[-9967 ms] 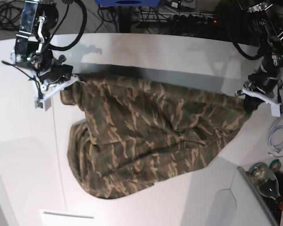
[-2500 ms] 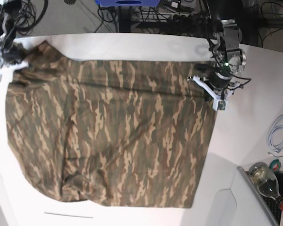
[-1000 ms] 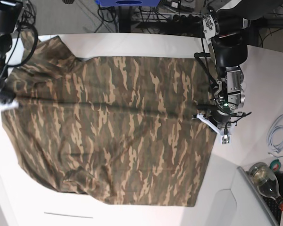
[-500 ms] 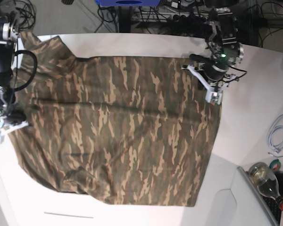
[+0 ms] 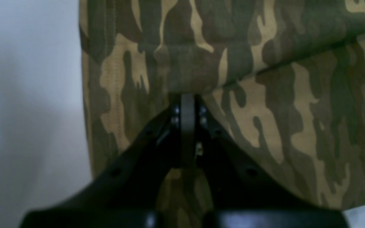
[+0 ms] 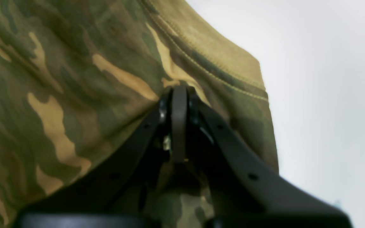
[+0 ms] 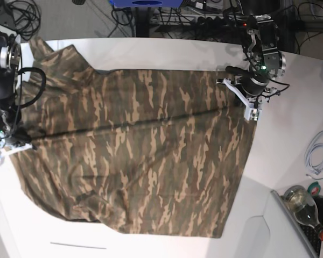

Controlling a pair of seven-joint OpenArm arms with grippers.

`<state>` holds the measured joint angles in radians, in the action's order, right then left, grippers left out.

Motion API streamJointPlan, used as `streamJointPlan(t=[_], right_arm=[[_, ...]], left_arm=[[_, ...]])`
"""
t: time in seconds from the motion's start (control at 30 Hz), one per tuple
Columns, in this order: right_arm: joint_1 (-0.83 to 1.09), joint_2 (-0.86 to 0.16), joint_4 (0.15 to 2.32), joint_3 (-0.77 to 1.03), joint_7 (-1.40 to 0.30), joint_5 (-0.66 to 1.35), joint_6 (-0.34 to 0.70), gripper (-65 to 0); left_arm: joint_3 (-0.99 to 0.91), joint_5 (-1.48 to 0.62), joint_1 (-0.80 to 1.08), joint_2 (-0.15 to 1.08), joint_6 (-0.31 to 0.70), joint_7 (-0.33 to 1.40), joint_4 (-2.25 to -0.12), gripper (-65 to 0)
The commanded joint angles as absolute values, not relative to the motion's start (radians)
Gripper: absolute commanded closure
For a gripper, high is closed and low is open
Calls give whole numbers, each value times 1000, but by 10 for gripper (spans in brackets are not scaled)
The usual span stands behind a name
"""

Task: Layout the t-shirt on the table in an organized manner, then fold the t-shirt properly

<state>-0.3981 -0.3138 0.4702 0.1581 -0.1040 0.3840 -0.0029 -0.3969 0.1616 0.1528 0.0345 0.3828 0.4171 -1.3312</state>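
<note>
The base view is lit from above, bright and even. The table point(image 7: 290, 140) looks almost washed out, with a soft white glare near its right edge. A thin dark shadow line is seen across the middle of the t-shirt point(image 7: 140, 156), where a crease runs. The floor beyond the table's far edge is left dim. This view is fairly sharp.

Both wrist views are fairly sharp on the cloth. In the left wrist view the cloth is crisp and clear, and the table point(image 5: 27, 95) is shown as grey with a faint shadow. In the right wrist view the stitching is clear and the table point(image 6: 328, 79) is pale.
</note>
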Motion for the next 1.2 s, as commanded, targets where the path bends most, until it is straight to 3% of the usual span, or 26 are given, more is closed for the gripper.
streamJointPlan(t=[0.0,0.23,0.33,0.4,0.53,0.6,0.67,0.77,0.83,1.07,1.17], right_arm=[[-374,-328,542,173,-137,392,-8,-6],[108,-285,1423,369,-329,579,-8,-15],[289,-237,1647,441,-395,578,-8,-27],[381,-194,1725,492,-435,578,-8,-89],[507,-143,1733,544,-460,581,-2,-302],[545,-128,1712,549,-453,581,54,-369],[549,-120,1673,553,-453,578,142,-387],[529,-127,1596,553,-455,576,236,-431],[507,-127,1549,547,-458,576,251,-453],[461,-127,1432,539,-456,575,259,-455],[461,-127,1428,512,-458,575,317,-453]], left_arm=[[-404,182,150,42,369,429,-1360,0],[-472,54,174,44,372,432,-1526,0],[-518,-39,225,91,374,432,-1569,0],[-536,-113,263,128,374,432,-1575,0],[-553,-305,358,202,421,430,-1569,0],[-565,-410,403,239,464,430,-1561,0],[-585,-472,423,251,492,429,-1543,0],[-604,-479,426,251,506,424,-1498,-217],[-604,-479,424,251,506,423,-1471,-285],[-604,-479,427,249,506,423,-1454,-288],[-604,-479,427,249,506,423,-1454,-288]])
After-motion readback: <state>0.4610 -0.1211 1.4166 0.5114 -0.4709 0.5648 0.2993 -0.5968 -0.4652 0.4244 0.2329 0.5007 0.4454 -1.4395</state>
